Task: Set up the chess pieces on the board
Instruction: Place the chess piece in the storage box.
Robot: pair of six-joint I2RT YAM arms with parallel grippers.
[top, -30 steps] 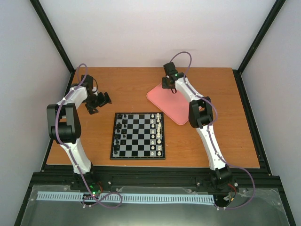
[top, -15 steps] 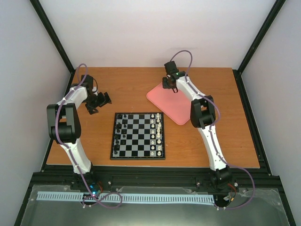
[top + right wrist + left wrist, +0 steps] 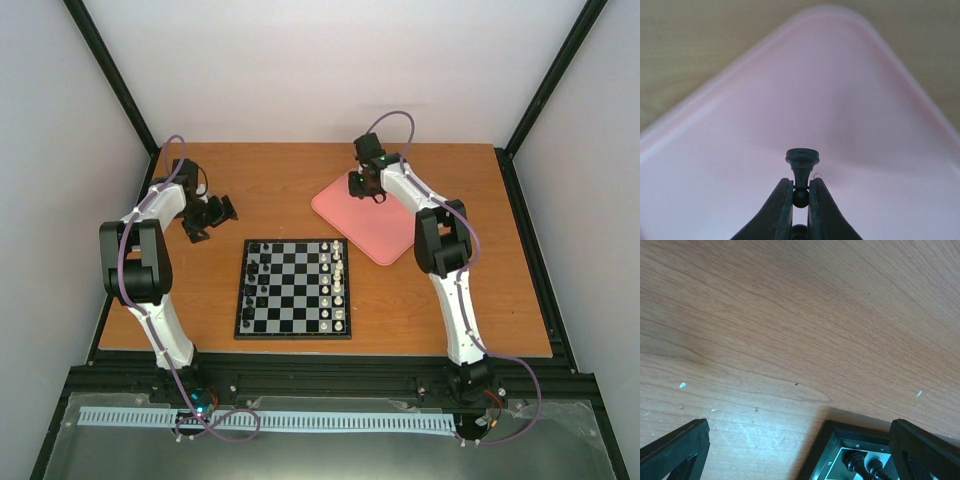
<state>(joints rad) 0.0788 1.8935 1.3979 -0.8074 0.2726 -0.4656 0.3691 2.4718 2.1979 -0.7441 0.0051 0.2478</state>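
Observation:
The board (image 3: 241,300) lies mid-table, with black chess pieces (image 3: 254,275) down its left columns and white ones (image 3: 339,285) down its right. My right gripper (image 3: 364,185) hovers over the far end of the pink tray (image 3: 370,228). In the right wrist view that gripper (image 3: 800,192) is shut on a black pawn (image 3: 802,162), which hangs head-first between the fingers with its base pointing away, above the tray (image 3: 875,150). My left gripper (image 3: 214,215) is open over bare table beyond the board's far-left corner (image 3: 832,447), where two black pieces (image 3: 860,463) show.
Wooden tabletop (image 3: 270,185) extends around the board and tray. Black frame posts and white walls close in the sides. The tray lies at an angle just right of the board's far-right corner.
My right arm has shifted slightly to the right and a little nearer over the tray, still gripping the pawn. The left arm has not moved.

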